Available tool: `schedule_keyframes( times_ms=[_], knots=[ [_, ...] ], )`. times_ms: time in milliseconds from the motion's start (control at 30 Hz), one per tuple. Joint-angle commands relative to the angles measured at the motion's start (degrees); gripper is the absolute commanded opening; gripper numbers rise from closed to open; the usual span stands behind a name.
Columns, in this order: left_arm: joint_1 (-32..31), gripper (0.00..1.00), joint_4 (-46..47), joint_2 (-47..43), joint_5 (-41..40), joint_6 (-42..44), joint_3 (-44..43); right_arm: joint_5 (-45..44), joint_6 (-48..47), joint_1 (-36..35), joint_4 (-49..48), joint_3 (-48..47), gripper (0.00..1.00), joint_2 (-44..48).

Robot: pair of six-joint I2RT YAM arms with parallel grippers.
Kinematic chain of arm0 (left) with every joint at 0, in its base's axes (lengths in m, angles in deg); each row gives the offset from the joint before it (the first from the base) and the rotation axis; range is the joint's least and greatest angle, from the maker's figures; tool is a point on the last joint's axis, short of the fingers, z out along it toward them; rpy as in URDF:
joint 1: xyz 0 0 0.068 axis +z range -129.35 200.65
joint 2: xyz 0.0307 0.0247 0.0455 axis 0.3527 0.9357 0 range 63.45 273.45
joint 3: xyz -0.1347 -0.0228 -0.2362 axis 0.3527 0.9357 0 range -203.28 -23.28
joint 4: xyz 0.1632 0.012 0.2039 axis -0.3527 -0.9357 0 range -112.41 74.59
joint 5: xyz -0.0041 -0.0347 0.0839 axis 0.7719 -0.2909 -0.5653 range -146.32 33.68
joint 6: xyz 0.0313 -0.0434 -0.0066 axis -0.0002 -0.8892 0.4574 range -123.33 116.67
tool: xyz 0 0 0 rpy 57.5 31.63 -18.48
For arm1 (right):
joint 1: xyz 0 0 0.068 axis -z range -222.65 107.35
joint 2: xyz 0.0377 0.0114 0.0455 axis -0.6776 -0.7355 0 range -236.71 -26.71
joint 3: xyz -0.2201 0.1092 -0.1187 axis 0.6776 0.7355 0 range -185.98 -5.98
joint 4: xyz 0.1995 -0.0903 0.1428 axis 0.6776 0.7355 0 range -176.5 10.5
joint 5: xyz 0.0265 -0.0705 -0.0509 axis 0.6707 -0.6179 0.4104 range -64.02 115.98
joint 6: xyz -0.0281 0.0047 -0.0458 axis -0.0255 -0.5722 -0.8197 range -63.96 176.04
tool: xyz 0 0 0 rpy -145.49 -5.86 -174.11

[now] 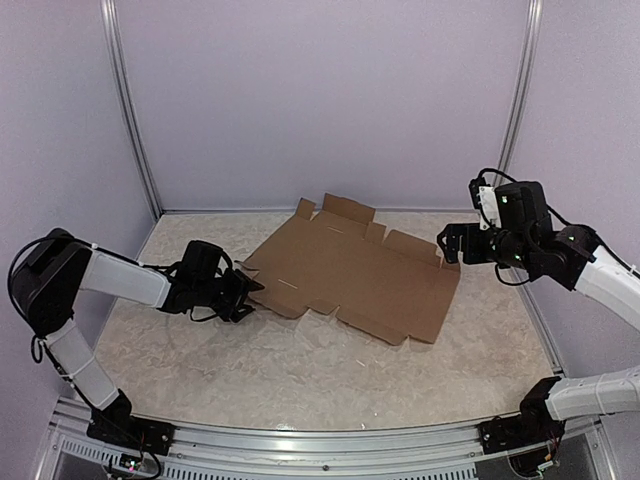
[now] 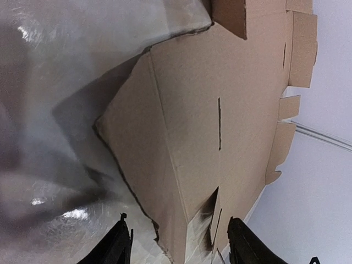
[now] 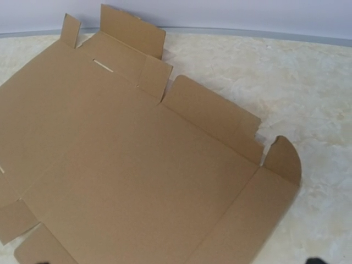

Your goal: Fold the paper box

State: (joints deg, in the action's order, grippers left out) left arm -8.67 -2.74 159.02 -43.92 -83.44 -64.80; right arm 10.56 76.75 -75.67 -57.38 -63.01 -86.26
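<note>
The paper box (image 1: 350, 275) is a flat brown cardboard sheet with flaps and crease lines, lying unfolded on the table's middle. My left gripper (image 1: 245, 296) is low at the sheet's left corner. In the left wrist view its black fingertips (image 2: 118, 245) stand apart on either side of the left flap's edge (image 2: 165, 220), which is raised a little off the table. My right gripper (image 1: 447, 245) hovers open above the sheet's right edge, holding nothing. The right wrist view looks down on the paper box (image 3: 137, 165), with its fingers barely showing at the bottom edge.
The table (image 1: 300, 370) has a pale marbled top. Light walls close it in at the back and sides, with metal posts (image 1: 130, 110) at the corners. A metal rail (image 1: 320, 445) runs along the near edge between the arm bases.
</note>
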Motion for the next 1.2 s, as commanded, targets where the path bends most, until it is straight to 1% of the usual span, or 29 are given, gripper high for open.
schedule_keyframes(
  times_ms=[0, 300, 400, 500, 633, 767, 967, 1167],
  knots=[
    [0.2, 0.55, 1.9, 1.9, 0.4, -0.8, -2.6, -1.1, 0.4, -0.6, 1.0, 0.8, 1.0, 0.9],
    [0.7, 0.3, 0.4, 3.0, -0.8, 0.4, -2.7, -1.2, 0.0, -0.6, 0.7, 1.0, 1.0, 0.9],
    [0.8, 0.25, -0.1, 2.9, -1.1, 0.8, -2.8, -1.2, 0.0, -0.6, 0.6, 0.9, 1.0, 0.8],
    [0.8, 0.17, -0.6, 3.1, -1.4, 1.3, -2.9, -1.1, 0.0, -0.6, 0.5, 0.9, 1.0, 0.6],
    [0.8, 0.1, -0.3, 3.3, -1.3, 2.1, -2.5, -0.9, 0.1, -0.6, 0.4, 1.0, 0.99, 0.4],
    [1.0, 0.0, -1.4, 3.2, -1.1, 3.3, -2.6, -0.8, 0.0, -0.6, 0.5, 0.8, 1.0, 0.5],
    [1.6, 0.0, -4.6, 1.2, -0.3, 6.6, -2.9, -0.7, 0.0, -0.6, 0.8, 0.0, 1.0, -0.1],
    [4.1, 0.0, -8.6, -1.1, 6.0, 13.8, -3.4, 0.2, -1.0, -0.6, 0.2, -0.9, 1.0, 0.1]
  ],
)
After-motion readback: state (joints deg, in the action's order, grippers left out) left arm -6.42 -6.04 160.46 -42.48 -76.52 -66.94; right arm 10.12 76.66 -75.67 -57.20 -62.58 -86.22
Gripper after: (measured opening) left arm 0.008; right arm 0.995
